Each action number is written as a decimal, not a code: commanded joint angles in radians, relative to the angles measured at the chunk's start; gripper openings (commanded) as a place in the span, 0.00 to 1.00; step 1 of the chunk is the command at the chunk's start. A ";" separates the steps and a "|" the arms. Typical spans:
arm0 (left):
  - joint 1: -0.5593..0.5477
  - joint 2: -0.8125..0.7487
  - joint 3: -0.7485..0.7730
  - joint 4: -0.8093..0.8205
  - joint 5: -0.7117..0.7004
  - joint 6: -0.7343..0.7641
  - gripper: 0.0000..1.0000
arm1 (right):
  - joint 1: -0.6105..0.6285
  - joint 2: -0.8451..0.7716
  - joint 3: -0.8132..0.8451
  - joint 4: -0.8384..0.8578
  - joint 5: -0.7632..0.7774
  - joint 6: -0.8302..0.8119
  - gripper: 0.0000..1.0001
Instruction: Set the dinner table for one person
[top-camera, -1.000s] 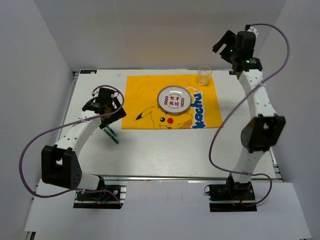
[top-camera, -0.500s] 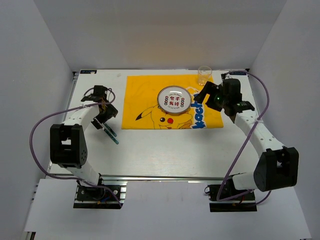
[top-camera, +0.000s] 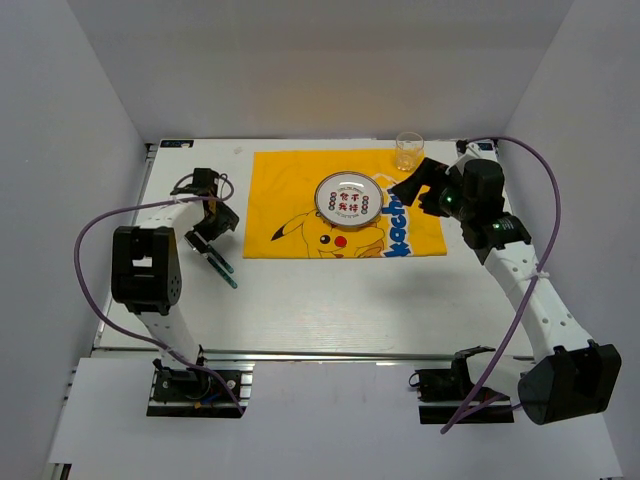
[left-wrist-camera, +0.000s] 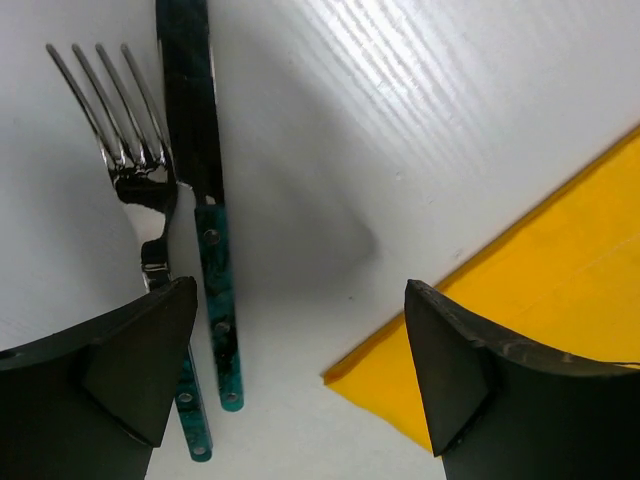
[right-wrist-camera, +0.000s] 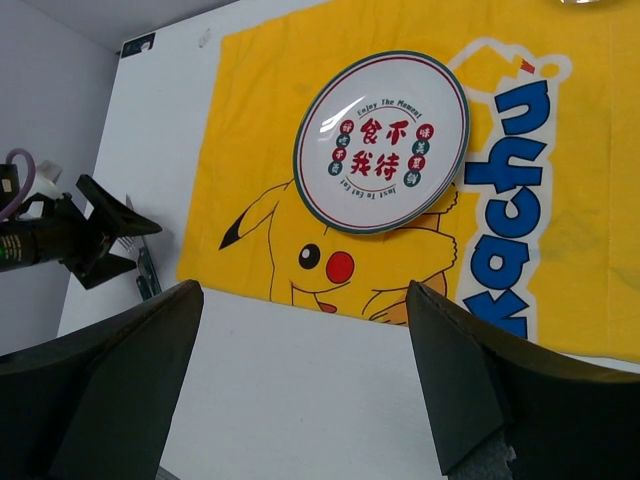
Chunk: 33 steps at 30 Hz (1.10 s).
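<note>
The white tabletop, a metal rail along its near edge, carried everything. A yellow Pikachu-printed placemat lay flat across the tabletop's far middle. The right gripper hovered over the mat's right part, above the blue lettering; its jaws stood wide apart and held nothing. The left gripper pointed down at bare tabletop just beside the mat's near left corner, with its jaws likewise spread and empty.

A round white plate with a green rim and red Chinese characters sat on the mat, above the Pikachu's face. A small clear glass stood upright at the mat's far right corner. A knife with a mottled green handle lay just left of the mat. A fork lay close alongside it, its handle partly hidden behind the left finger.
</note>
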 joint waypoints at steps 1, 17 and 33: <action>0.002 0.001 0.040 0.015 -0.001 -0.001 0.94 | 0.004 -0.016 -0.016 0.012 -0.005 -0.018 0.88; 0.002 0.035 -0.025 0.035 0.003 -0.028 0.83 | 0.004 -0.029 -0.011 -0.002 0.006 -0.026 0.88; 0.002 0.112 -0.026 0.015 0.020 -0.007 0.10 | 0.001 -0.065 -0.010 -0.011 0.020 -0.024 0.88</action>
